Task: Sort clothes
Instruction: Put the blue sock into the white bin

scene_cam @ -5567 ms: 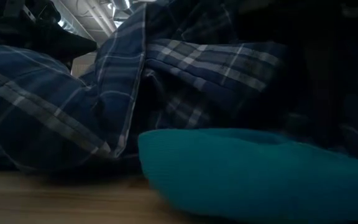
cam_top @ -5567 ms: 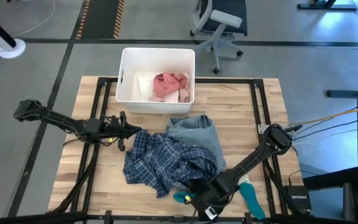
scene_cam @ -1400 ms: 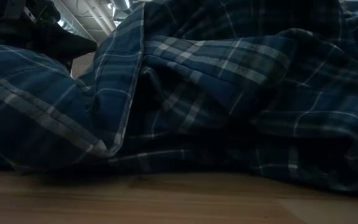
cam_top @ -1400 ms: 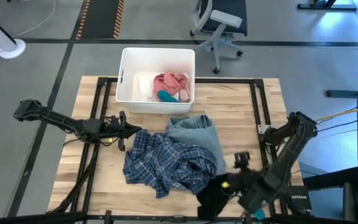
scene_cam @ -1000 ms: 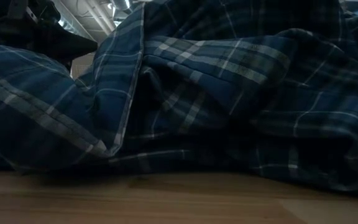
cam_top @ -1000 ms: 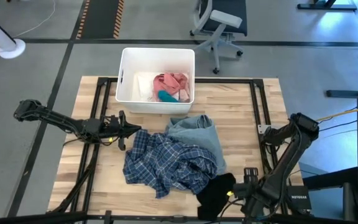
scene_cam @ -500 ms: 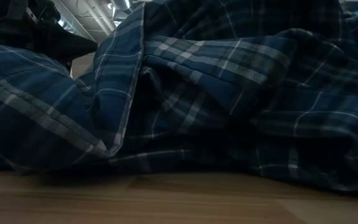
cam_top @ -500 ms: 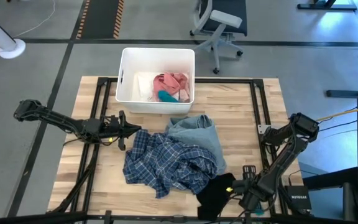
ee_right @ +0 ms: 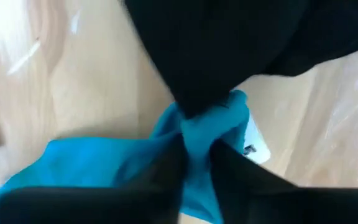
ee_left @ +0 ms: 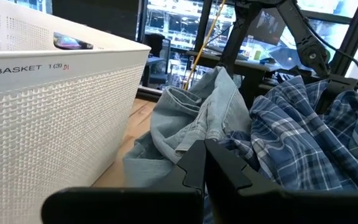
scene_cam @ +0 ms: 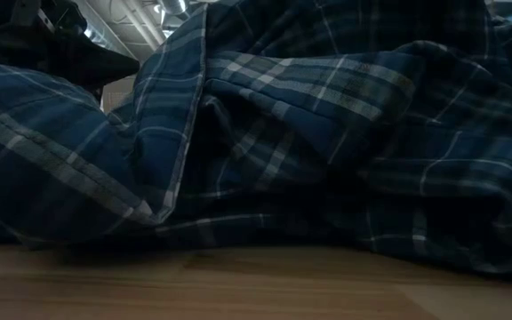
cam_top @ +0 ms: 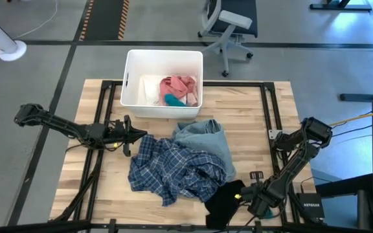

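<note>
A navy-white plaid shirt (cam_top: 173, 169) lies heaped mid-table and fills the low view (scene_cam: 309, 133). A light blue denim piece (cam_top: 206, 139) lies against its far right side. At the near edge a black garment (cam_top: 224, 199) lies on the wood, with my right gripper (cam_top: 259, 202) just to its right, shut on a teal item (ee_right: 104, 168). My left gripper (cam_top: 144, 136) is shut at the plaid shirt's left edge, pointing at the denim (ee_left: 185, 124); whether it touches cloth I cannot tell. The white bin (cam_top: 129, 77) holds pink (cam_top: 179, 86) and teal (cam_top: 172, 100) pieces. My right gripper pinches a bunched-up fold of the teal item (ee_right: 201, 134) between its two fingers (ee_right: 166, 171), coming from above. The rest of the teal cloth spreads on the wood beneath, and the black garment's edge (ee_right: 197, 93) lies right against the pinched fold.
The bin stands at the far edge, left of centre, its perforated wall (ee_left: 55, 118) close beside my left gripper. Bare wood (cam_top: 264, 123) lies right of the clothes. Black frame rails (cam_top: 267, 110) run along the table's sides. An office chair (cam_top: 228, 26) stands beyond the table.
My right gripper has moved well to the right along the near edge and come lower over the table. The clothes heap and my left arm have kept still.
</note>
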